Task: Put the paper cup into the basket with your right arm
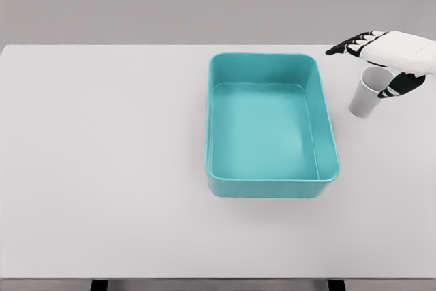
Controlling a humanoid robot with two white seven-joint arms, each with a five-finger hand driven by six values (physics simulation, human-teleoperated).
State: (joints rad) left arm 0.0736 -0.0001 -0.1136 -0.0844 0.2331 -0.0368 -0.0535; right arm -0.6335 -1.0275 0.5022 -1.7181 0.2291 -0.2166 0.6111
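From my head camera, my right hand (381, 56) reaches in from the 3 o'clock edge and sits over the rim of the white paper cup (368, 93). My fingers (347, 47) are stretched toward 9 o'clock and my thumb curls at the cup's right side; whether I truly grip it, I cannot tell. The cup stands upright on the white table (102, 155), just beside the teal basket (327, 120), at its 2 o'clock.
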